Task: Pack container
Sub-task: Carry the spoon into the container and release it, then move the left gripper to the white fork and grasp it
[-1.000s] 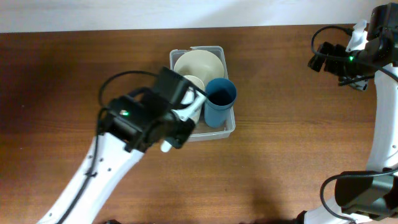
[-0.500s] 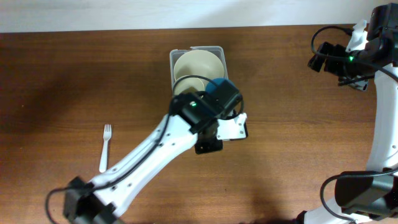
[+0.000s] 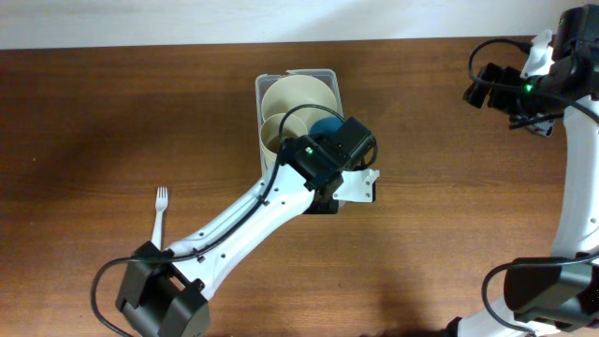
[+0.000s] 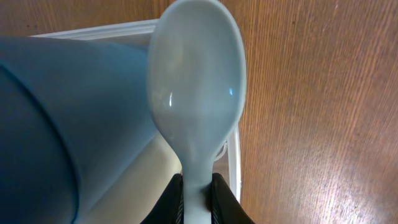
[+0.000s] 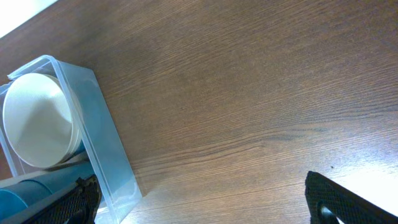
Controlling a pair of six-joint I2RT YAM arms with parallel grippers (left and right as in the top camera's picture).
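The clear rectangular container (image 3: 265, 86) stands at the table's middle back and holds a large cream bowl (image 3: 299, 96), a cream cup (image 3: 272, 129) and a blue cup (image 3: 324, 124). My left gripper (image 3: 348, 183) is over the container's front right corner. In the left wrist view it (image 4: 197, 200) is shut on the handle of a white spoon (image 4: 196, 74), whose bowl lies next to the blue cup (image 4: 56, 124) and above the container rim (image 4: 93, 29). My right gripper (image 5: 205, 211) is open and empty, well right of the container (image 5: 102, 134).
A white fork (image 3: 157, 223) lies on the wooden table at the front left. The right arm (image 3: 510, 86) hangs at the back right, away from the container. A pale wall edge runs along the back.
My left arm has swung from the container's left front across to its right front corner with the spoon. The fork on the table is uncovered. The right arm has not moved.
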